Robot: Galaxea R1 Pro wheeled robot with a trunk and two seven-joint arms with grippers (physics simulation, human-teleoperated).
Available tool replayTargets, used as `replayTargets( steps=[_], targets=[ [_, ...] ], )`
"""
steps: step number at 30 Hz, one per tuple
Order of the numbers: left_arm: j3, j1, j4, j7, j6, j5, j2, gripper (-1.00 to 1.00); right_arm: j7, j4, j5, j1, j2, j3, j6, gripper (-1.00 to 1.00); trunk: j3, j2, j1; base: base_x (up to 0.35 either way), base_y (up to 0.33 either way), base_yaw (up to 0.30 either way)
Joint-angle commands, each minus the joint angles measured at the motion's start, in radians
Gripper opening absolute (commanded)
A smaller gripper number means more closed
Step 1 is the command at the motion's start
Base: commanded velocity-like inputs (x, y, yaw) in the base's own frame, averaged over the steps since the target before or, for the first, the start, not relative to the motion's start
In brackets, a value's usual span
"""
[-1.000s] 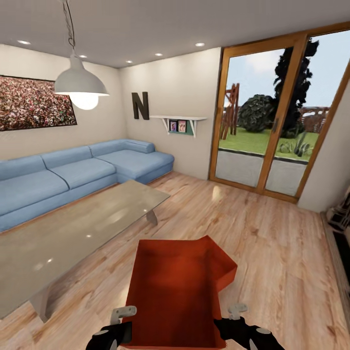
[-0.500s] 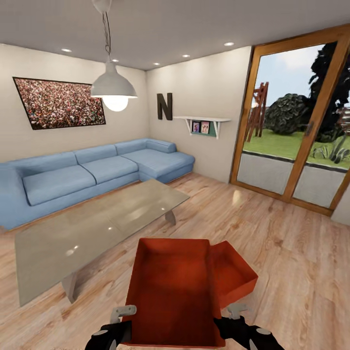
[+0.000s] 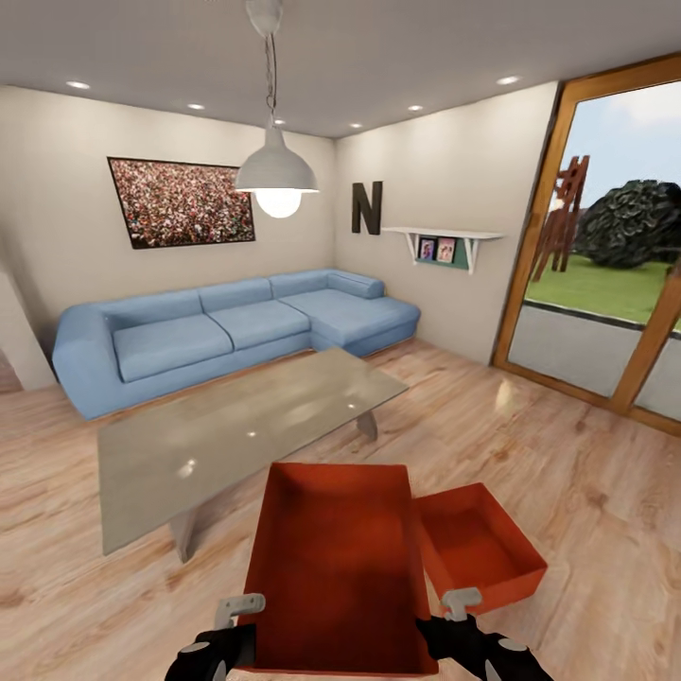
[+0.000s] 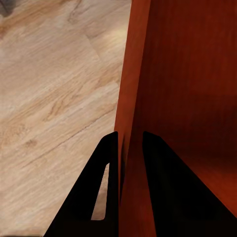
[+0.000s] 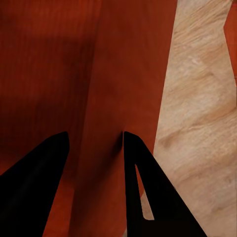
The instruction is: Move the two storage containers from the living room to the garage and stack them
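Both grippers, left (image 4: 129,143) and right (image 5: 94,140), pinch opposite walls of the box (image 3: 336,558) to carry it level; second box (image 3: 478,549) sits on the wood floor (image 3: 577,473) beside it

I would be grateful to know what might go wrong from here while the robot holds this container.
1. Each gripper, left and right, pinches only a thin side wall of the held container; it may tilt or slip.
2. The glass coffee table stands close on the left; turning could clip it.
3. The second container lies on the wood floor, in the way.
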Motion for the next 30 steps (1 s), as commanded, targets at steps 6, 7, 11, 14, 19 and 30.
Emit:
replayTargets(
  steps=[6,7,11,14,19,30],
  targets=[
    [-0.002,-0.001,-0.002,0.005,-0.036,-0.004,-0.001,-1.0,0.024,0.0,0.001,0.0,-0.001,0.007,0.032,-1.0,-0.001,-0.001,0.0,0.0,0.0,0.3],
    [-0.002,-0.001,-0.002,0.005,-0.037,-0.004,-0.002,-1.0,0.024,0.0,0.001,0.0,-0.001,0.007,0.032,-1.0,-0.001,-0.001,0.0,0.0,0.0,0.3],
    [0.001,-0.001,-0.002,0.006,-0.039,-0.004,-0.001,-1.0,0.024,0.0,0.001,0.0,-0.001,0.006,0.032,-1.0,-0.001,-0.001,0.0,0.0,0.0,0.3],
    [0.001,-0.001,-0.002,0.006,-0.039,-0.004,-0.001,-1.0,0.024,0.0,0.0,0.0,-0.001,0.005,0.032,-1.0,-0.001,-0.001,0.0,0.0,0.0,0.3],
    [0.001,-0.001,-0.002,0.006,-0.039,-0.004,-0.001,-1.0,0.024,0.0,0.0,0.0,-0.001,0.004,0.032,-1.0,-0.001,-0.001,0.0,0.0,0.004,0.3],
    [0.001,-0.001,-0.002,0.006,-0.039,-0.004,0.0,-1.0,0.024,0.0,0.0,0.0,0.0,0.004,0.031,-1.0,-0.001,-0.001,0.0,0.0,0.21,0.3]
  ],
)
